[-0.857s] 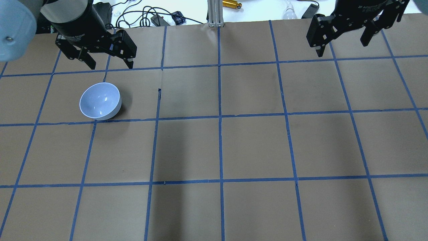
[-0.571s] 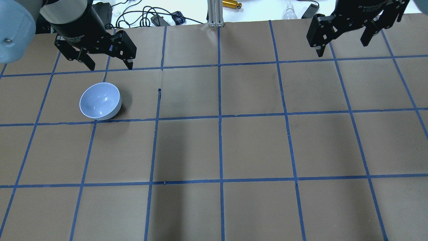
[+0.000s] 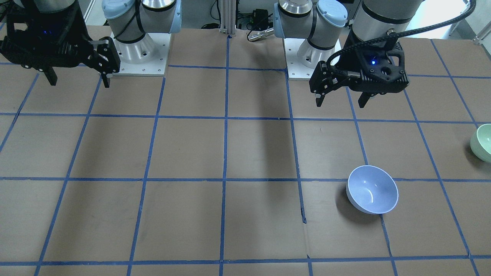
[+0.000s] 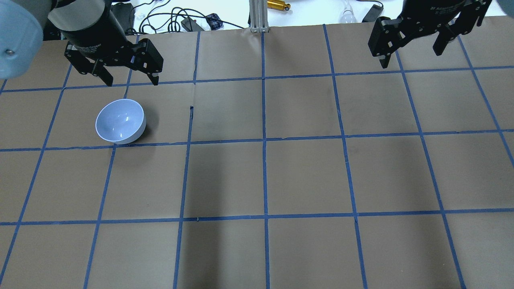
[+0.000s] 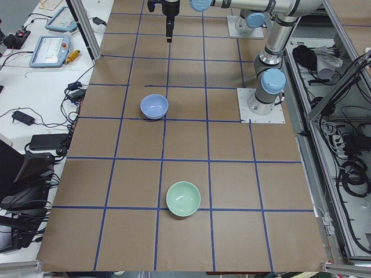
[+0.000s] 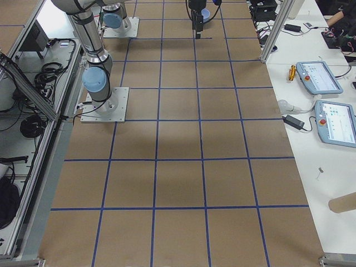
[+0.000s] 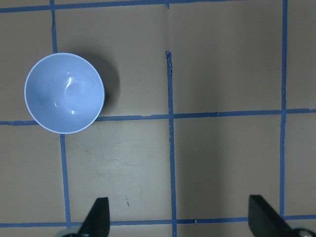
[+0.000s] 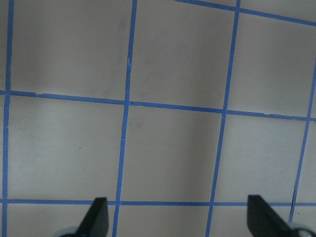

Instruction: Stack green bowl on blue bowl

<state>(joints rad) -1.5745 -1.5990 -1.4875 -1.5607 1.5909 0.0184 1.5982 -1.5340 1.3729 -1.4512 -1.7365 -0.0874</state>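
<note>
The blue bowl (image 4: 120,121) stands upright and empty on the brown paper table; it also shows in the front view (image 3: 372,189), left side view (image 5: 154,106) and left wrist view (image 7: 64,93). The green bowl (image 5: 183,198) stands upright nearer the table's left end, about two squares from the blue bowl, cut by the front view's right edge (image 3: 482,142). It is outside the overhead view. My left gripper (image 4: 131,83) hangs open and empty above the table, beside the blue bowl (image 3: 340,104). My right gripper (image 4: 410,58) is open and empty, far across the table (image 3: 78,83).
An aluminium post (image 4: 257,16), cables and small devices lie beyond the table's far edge. Teach pendants (image 6: 318,77) rest on the side bench. The paper has a small tear (image 4: 191,112) right of the blue bowl. The robot bases (image 3: 138,53) stand at the table's near side.
My left gripper has shifted slightly lower in the overhead view, toward the blue bowl, still open. The right gripper and the blue bowl have not moved.
</note>
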